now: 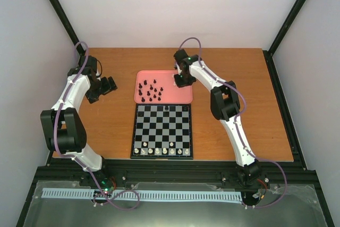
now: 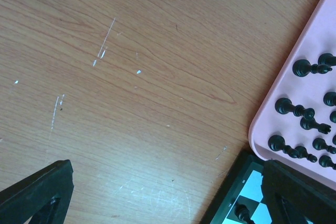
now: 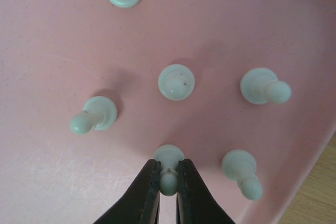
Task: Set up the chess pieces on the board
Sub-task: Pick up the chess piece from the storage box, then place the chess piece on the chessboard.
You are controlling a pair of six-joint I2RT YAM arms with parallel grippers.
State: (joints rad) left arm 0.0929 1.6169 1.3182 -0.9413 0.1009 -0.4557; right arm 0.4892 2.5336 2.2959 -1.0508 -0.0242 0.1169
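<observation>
Early going: white back row point(image 1: 162, 151) stands on the board point(image 1: 162, 131) along its near edge, w/ two black pieces point(image 1: 167, 108) on the far row. Other black pieces point(image 1: 150, 91) sit in the pink tray point(image 1: 178, 97). R gripper point(image 3: 168, 174) is pinched on a white pawn point(image 3: 168, 156) in the tray. L gripper point(image 1: 106, 86) hangs wide, empty, over the table point(image 1: 239, 104) nr its left edge.

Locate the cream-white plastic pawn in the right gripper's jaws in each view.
Top external: hidden beneath the right gripper, far right of the pink rounded tray.
Left wrist: not in it.
Right wrist: cream-white pawn bottom centre, pinched between black fingers.
Shared landmark: the pink tray.
</observation>
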